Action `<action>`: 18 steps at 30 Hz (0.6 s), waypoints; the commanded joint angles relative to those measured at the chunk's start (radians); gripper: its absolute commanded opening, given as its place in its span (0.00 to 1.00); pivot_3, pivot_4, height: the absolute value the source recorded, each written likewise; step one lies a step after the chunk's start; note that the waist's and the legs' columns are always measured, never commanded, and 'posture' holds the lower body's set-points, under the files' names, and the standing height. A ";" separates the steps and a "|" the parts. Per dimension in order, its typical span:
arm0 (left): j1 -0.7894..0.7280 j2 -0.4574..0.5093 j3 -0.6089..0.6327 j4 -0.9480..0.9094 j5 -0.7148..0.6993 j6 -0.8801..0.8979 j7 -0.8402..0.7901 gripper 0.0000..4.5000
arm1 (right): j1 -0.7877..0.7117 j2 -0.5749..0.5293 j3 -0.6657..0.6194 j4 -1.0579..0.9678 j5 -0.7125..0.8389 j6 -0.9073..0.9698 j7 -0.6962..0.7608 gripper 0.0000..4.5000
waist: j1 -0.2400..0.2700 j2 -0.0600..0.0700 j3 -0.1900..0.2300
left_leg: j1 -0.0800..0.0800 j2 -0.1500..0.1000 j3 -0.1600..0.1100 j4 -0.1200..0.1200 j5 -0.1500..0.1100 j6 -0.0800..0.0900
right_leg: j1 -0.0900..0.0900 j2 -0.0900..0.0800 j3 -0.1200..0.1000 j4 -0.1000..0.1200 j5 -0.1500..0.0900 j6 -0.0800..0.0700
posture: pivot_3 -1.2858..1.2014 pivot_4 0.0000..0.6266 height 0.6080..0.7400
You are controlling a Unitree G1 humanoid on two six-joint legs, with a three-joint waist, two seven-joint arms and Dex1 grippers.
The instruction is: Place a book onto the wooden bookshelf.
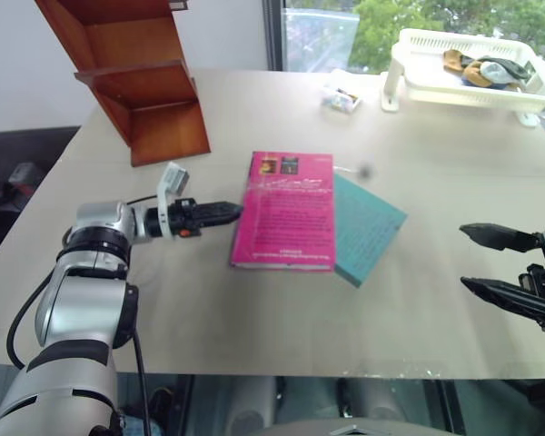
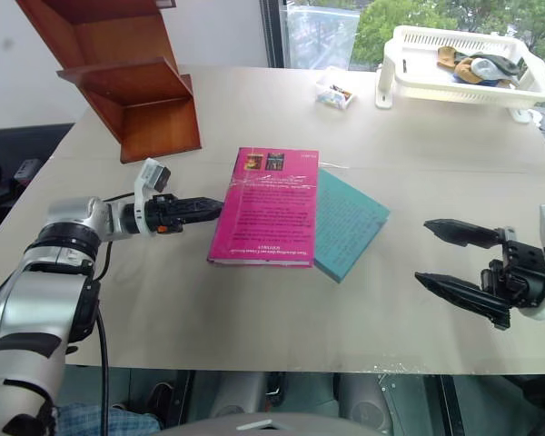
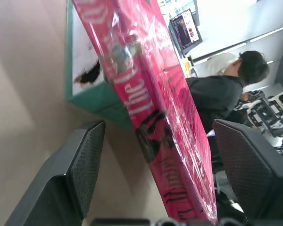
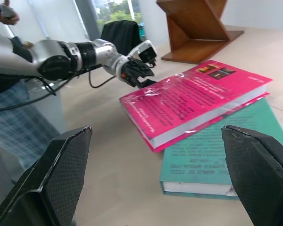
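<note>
- Book [image 1: 284,211], a bright magenta-pink glossy paperback, lies tilted, partly propped on a teal-green book [image 1: 368,227].
- Probably light, stiff and slippery; take its spine edge.
- Left end effector [image 2: 220,206] gapes beside that edge; right end effector [image 2: 436,256] stands apart, empty.

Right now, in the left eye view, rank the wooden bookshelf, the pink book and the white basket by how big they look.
1. wooden bookshelf, largest though cut off at the top edge.
2. white basket and pink book look about alike; the basket sits farther away, so I won't rank them.
</note>
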 commanded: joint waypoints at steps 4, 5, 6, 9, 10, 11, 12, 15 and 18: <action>0.002 -0.027 -0.032 -0.004 -0.027 0.029 -0.016 0.88 | 0.018 -0.012 -0.064 -0.027 0.048 -0.015 -0.004 1.00 | 0.002 0.000 0.000 | -0.007 0.000 -0.007 0.005 0.000 0.000 | -0.002 0.000 -0.008 0.000 0.000 0.000 | 0.52 0.24 1.00; 0.007 -0.033 -0.042 -0.010 -0.032 0.031 -0.016 0.88 | 0.024 -0.019 -0.072 -0.024 0.053 -0.011 0.007 1.00 | 0.004 0.000 0.000 | -0.008 -0.001 -0.008 0.005 0.000 0.000 | -0.001 0.000 -0.008 0.000 0.000 0.000 | 0.52 0.24 1.00; 0.010 -0.038 -0.053 -0.015 -0.037 0.032 -0.016 0.88 | 0.026 -0.026 -0.079 -0.021 0.061 -0.006 0.016 1.00 | 0.005 0.000 0.000 | -0.008 -0.001 -0.008 0.005 0.000 0.000 | -0.001 0.000 -0.009 0.000 0.000 0.000 | 0.52 0.24 1.00; 0.019 -0.057 -0.088 -0.023 -0.051 0.032 -0.016 0.88 | 0.032 -0.048 -0.104 -0.010 0.087 0.006 0.038 1.00 | 0.005 0.000 0.000 | -0.008 -0.001 -0.009 0.005 0.000 0.000 | -0.001 0.000 -0.010 0.000 0.000 0.000 | 0.52 0.24 1.00; 0.020 -0.064 -0.094 -0.022 -0.053 0.027 -0.016 0.88 | 0.032 -0.057 -0.111 -0.005 0.088 0.007 0.045 1.00 | 0.005 0.000 0.000 | -0.008 -0.001 -0.010 0.006 0.000 0.000 | -0.001 0.000 -0.010 0.000 0.000 0.000 | 0.52 0.24 1.00; 0.017 -0.071 -0.095 -0.017 -0.054 0.023 -0.016 0.88 | 0.030 -0.064 -0.117 0.000 0.092 0.009 0.048 1.00 | 0.005 0.000 0.000 | -0.008 -0.001 -0.010 0.006 0.000 0.000 | -0.001 0.000 -0.010 0.000 0.000 0.000 | 0.52 0.24 1.00; 0.013 -0.078 -0.093 -0.010 -0.054 0.020 -0.016 0.88 | 0.025 -0.069 -0.121 0.005 0.096 0.010 0.048 1.00 | 0.005 0.000 0.000 | -0.008 -0.001 -0.010 0.006 0.000 0.000 | -0.001 0.000 -0.010 0.000 0.000 0.000 | 0.52 0.24 1.00; 0.007 -0.092 -0.087 -0.007 -0.062 0.024 -0.016 0.88 | 0.012 -0.079 -0.125 0.006 0.105 0.008 0.040 1.00 | 0.004 0.000 0.000 | -0.008 -0.001 -0.010 0.006 0.000 0.000 | 0.000 0.000 -0.010 0.000 0.000 0.000 | 0.52 0.24 1.00; 0.006 -0.106 -0.077 -0.003 -0.066 0.028 -0.016 0.88 | 0.009 -0.085 -0.123 0.009 0.104 0.008 0.042 1.00 | 0.004 0.000 0.000 | -0.008 -0.001 -0.010 0.006 0.000 0.000 | 0.000 0.000 -0.010 0.000 0.000 0.000 | 0.52 0.24 1.00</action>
